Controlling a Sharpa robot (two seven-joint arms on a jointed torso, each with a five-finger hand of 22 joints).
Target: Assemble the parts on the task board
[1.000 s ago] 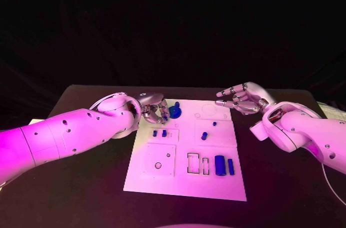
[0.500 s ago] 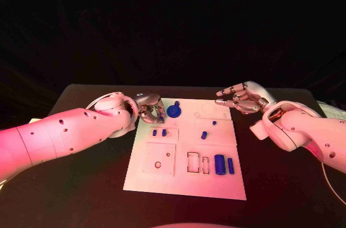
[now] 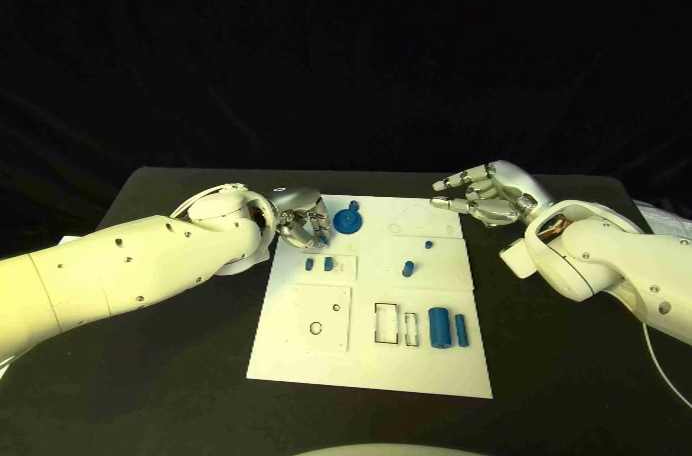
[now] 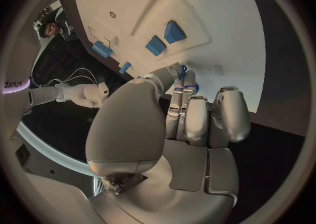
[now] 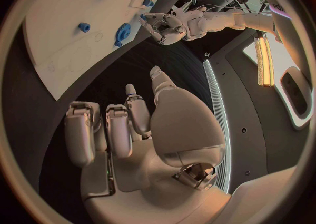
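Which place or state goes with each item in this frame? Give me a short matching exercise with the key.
Items:
1. left hand
2. right hand
3. blue gear-shaped part
4. two blue bars

Places or states:
A. lying side by side near the task board's near right corner
B. off the board's far right corner, fingers apart, holding nothing
C. at the board's far left edge, beside the gear-shaped part
D. on the board's far left section, next to silver fingers

Pairs: 1-C, 2-B, 3-D, 4-A
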